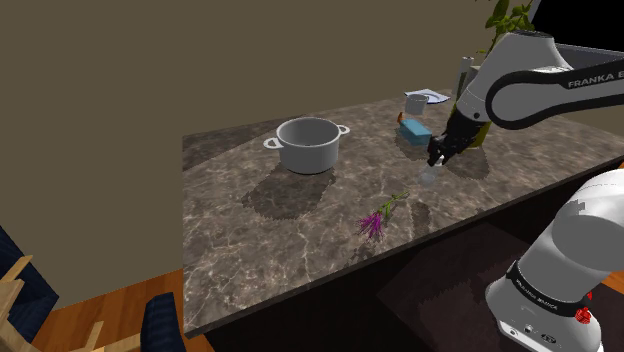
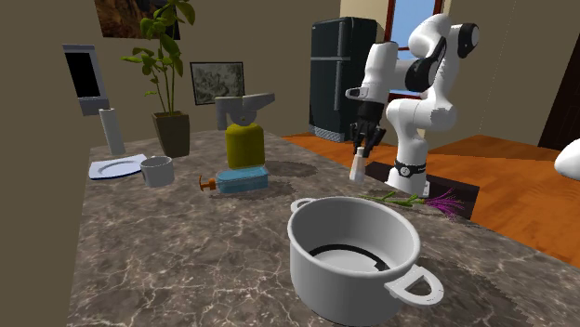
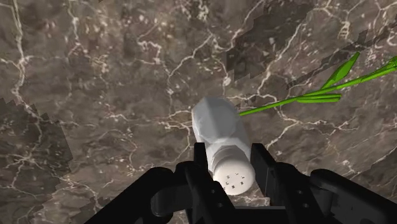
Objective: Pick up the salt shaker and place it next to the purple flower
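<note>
Okay: shaker clamped, hanging over the counter near the flower

Gripper (image 3: 230,154) fingers are closed on the white salt shaker (image 3: 219,130), pinching it just below the perforated cap, with the body pointing down at the dark marbled counter (image 1: 250,230). In the wrist view, the green stem of the purple flower (image 1: 375,222) lies just past the shaker's base. In the shoulder view, the shaker is between the flower and a blue bottle (image 1: 415,131). The grey pot (image 1: 307,146) stands well apart.

You face olive-brown walls (image 1: 100,80) and an orange wood floor (image 2: 502,176). A black fridge (image 2: 339,74) stands beside a window (image 2: 402,19); a picture (image 2: 217,82) hangs past the marble counter's (image 2: 186,269) far edge.
</note>
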{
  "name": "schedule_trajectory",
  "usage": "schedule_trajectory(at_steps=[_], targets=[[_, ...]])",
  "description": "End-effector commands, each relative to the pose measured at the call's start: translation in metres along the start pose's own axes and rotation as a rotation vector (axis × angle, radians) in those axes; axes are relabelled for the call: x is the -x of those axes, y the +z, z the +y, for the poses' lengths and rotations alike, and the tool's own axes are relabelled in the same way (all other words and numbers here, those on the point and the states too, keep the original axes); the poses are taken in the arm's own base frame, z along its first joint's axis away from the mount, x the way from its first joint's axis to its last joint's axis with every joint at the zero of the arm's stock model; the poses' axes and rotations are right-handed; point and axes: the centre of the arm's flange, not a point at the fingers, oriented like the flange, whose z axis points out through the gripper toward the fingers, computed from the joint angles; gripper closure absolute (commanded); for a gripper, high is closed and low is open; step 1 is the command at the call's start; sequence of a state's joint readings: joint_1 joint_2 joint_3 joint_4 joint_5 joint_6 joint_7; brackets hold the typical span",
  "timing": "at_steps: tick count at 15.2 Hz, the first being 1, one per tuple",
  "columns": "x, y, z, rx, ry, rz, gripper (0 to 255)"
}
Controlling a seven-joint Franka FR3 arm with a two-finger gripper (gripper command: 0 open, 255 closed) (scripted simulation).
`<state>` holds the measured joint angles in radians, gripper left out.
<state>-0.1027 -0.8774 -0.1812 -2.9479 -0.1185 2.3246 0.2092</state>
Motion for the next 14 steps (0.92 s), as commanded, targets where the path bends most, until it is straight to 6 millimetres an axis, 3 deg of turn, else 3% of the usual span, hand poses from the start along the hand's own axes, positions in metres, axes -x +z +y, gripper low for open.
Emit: schedule_trajectory(at_steps=[1, 5, 13, 14], targets=[[0.002, 0.010, 0.001, 0.000, 0.000, 0.001, 255], [0.008, 0.032, 0.003, 0.000, 0.000, 0.001, 255], [0.008, 0.032, 0.003, 0.000, 0.000, 0.001, 255], [0.008, 0.032, 0.003, 0.000, 0.000, 0.001, 0]])
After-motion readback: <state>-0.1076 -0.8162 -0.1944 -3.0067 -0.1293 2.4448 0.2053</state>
